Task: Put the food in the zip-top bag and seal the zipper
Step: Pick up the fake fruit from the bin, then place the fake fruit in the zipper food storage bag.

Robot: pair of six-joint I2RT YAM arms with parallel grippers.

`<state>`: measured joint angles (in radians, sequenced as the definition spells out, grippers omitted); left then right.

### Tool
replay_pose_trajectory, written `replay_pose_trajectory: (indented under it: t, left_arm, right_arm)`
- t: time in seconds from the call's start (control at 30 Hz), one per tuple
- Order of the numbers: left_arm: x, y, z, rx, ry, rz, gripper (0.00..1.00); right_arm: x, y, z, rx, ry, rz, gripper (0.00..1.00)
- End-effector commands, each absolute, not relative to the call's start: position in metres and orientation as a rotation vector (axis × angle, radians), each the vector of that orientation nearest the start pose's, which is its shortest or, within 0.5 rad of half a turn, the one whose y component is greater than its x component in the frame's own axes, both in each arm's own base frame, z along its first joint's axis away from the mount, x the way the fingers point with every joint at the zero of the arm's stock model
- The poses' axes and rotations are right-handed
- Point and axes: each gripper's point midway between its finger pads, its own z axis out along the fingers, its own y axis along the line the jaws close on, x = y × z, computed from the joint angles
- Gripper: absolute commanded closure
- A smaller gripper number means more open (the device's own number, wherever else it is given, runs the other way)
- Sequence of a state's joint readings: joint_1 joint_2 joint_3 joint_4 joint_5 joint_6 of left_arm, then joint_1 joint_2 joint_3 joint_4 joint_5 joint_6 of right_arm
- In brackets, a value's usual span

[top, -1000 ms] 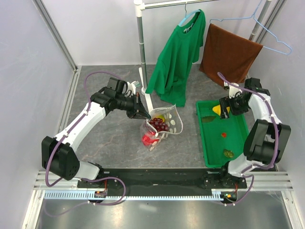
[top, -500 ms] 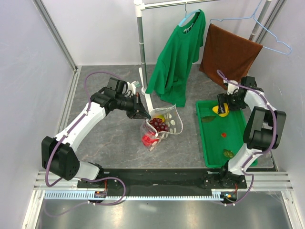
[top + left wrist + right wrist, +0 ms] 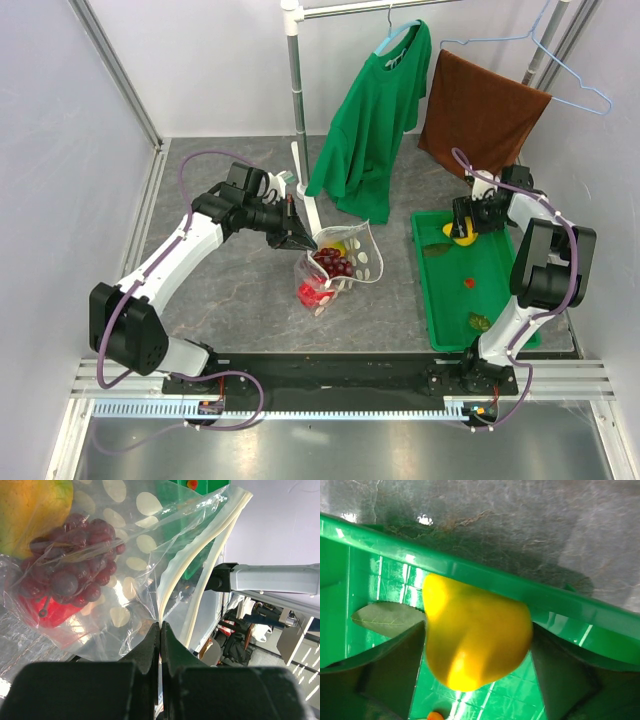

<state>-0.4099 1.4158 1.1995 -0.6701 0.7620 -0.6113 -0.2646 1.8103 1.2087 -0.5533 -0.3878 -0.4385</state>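
The zip-top bag (image 3: 350, 262), clear with white dots, stands on the table with its mouth up. Inside it lie a purple grape bunch (image 3: 70, 575), a red pepper piece (image 3: 50, 614) and a yellow-orange mango (image 3: 30, 510). My left gripper (image 3: 161, 626) is shut on the mouth edge, pinching the pale zipper (image 3: 212, 562) at one end. My right gripper (image 3: 478, 627) is open low in the green tray (image 3: 500, 292). A yellow toy food (image 3: 475, 640) sits between its fingers (image 3: 395, 665), against the tray's far wall.
A brown leaf (image 3: 437, 249), a small red-orange piece (image 3: 469, 283) and a green leaf (image 3: 480, 322) also lie in the tray. A white pole (image 3: 298, 120) with a hanging green shirt (image 3: 375, 120) and a brown towel (image 3: 480, 110) stand behind.
My right gripper has moved left and down over the tray's far left corner and now straddles the yellow food. The left arm and the bag have not moved.
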Motion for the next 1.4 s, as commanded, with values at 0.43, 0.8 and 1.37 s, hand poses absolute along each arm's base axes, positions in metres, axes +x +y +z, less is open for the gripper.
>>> replay_pose_trajectory:
  t: [0.43, 0.8, 1.37]
  left_arm:
    - [0.243, -0.255, 0.226, 0.179, 2.548, -1.360, 0.98]
    - [0.245, -0.254, 0.228, 0.172, 2.548, -1.362, 0.98]
    - [0.246, -0.252, 0.230, 0.156, 2.549, -1.377, 0.98]
  right_arm:
    - [0.337, 0.025, 0.183, -0.496, 2.252, 0.671, 0.40]
    - [0.279, 0.179, 0.319, -0.826, 1.845, 0.910, 0.45]
    - [0.259, 0.275, 0.237, -1.221, 1.967, 0.641, 0.46]
